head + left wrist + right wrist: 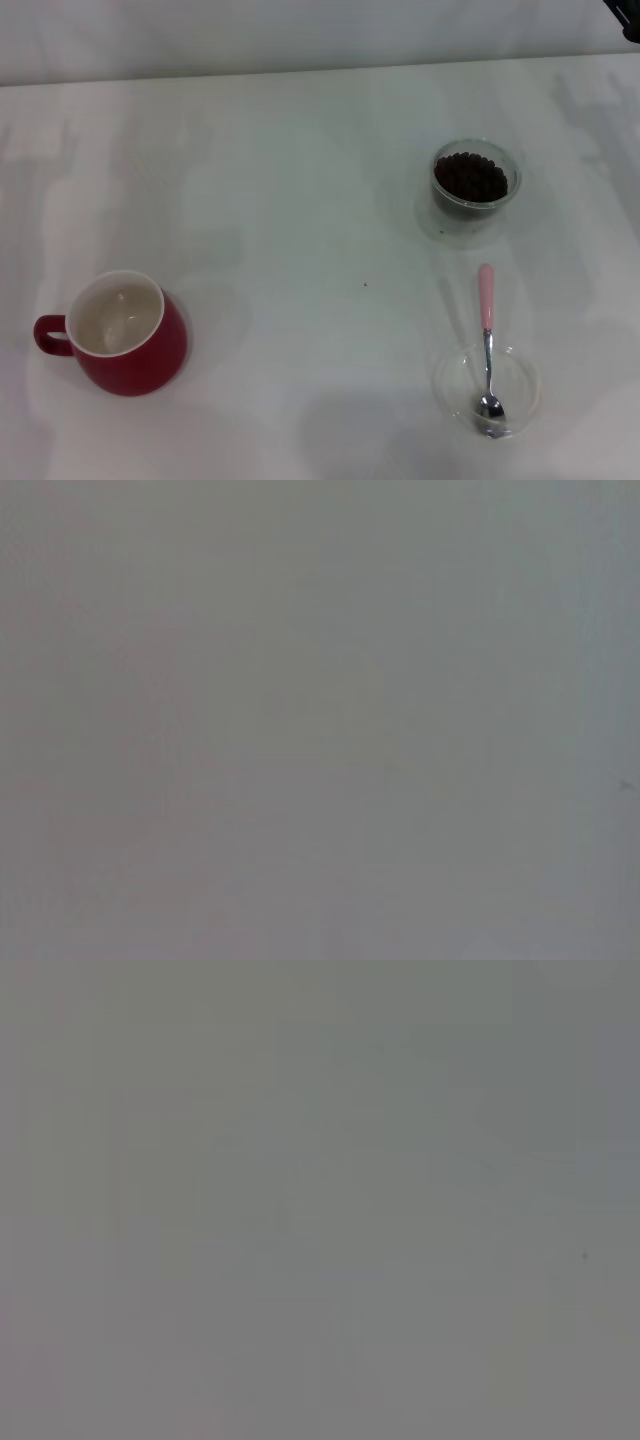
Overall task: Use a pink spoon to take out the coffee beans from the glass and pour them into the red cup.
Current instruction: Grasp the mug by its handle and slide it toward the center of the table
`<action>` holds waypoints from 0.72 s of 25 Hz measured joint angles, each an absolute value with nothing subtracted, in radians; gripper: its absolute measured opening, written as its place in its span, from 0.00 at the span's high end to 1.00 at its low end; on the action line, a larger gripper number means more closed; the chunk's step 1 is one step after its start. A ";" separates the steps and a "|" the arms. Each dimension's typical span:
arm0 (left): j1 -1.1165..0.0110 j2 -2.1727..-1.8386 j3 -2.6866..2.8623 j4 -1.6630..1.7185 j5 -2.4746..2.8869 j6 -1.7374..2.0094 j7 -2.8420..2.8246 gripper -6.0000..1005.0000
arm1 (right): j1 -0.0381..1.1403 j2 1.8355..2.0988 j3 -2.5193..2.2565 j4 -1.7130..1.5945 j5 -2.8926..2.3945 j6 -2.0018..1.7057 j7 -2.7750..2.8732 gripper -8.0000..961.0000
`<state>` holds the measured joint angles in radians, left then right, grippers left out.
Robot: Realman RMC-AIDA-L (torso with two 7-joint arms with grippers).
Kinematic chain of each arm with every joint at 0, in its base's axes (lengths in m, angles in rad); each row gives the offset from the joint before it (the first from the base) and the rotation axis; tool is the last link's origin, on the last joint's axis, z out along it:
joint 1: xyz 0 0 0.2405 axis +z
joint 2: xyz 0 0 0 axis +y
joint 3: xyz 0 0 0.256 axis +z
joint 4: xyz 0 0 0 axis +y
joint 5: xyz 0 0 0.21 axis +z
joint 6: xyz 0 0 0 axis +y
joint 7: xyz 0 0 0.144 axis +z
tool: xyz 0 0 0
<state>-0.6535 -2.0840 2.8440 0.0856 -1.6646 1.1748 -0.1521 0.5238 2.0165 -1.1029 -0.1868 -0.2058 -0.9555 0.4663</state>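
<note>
Spoon on my right, handle pointing away from me

Spoon position decides everything about the coming reach. The pink spoon (487, 340) lies on my right side of the white table (300, 200), its silver bowl resting inside a shallow clear glass dish (520, 395) near my edge, its pale pink handle sticking out over the dish's far rim toward the glass (476, 185). Its long axis runs almost straight away from me — near to far — so jaws set crosswise to that line would, I judge, suit the handle best.

The glass stands just beyond the handle tip, apart from it, with the coffee beans (468, 176) filling it dark to near the rim. The red cup (125, 335) sits well apart on my left, upright, white inside showing no beans, loop handle turned outward to the left.

Neither of my claws shows over the table. Only a dark corner of something at the top right edge of the head view — I cannot tell what it is. Both wrist views give nothing but flat grey, so whether my left or right claw stands apart or together I cannot tell.

Judging by layout alone, my right arm is the nearer one for spoon and glass; the cup lies across the table, so the carry would run right to left. Nothing of the task looks begun.
</note>
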 joint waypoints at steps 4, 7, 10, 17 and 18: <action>-0.636 -2.085 2.844 0.094 -1.665 1.183 -0.155 0.20 | 0.523 2.016 -1.103 -0.186 -0.206 -0.955 0.466 0.09; -0.617 -2.085 2.844 0.110 -1.665 1.189 -0.155 0.20 | 0.522 2.015 -1.103 -0.187 -0.205 -0.956 0.466 0.09; -0.597 -2.084 2.844 0.117 -1.654 1.210 -0.155 0.20 | 0.523 2.014 -1.103 -0.189 -0.204 -0.956 0.466 0.09; -0.504 -2.085 2.844 0.165 -1.601 1.291 -0.152 0.20 | 0.533 2.009 -1.033 -0.193 -0.196 -0.943 0.461 0.09; -0.486 -2.085 2.844 0.166 -1.585 1.303 -0.153 0.20 | 0.536 2.009 -1.014 -0.193 -0.196 -0.943 0.463 0.09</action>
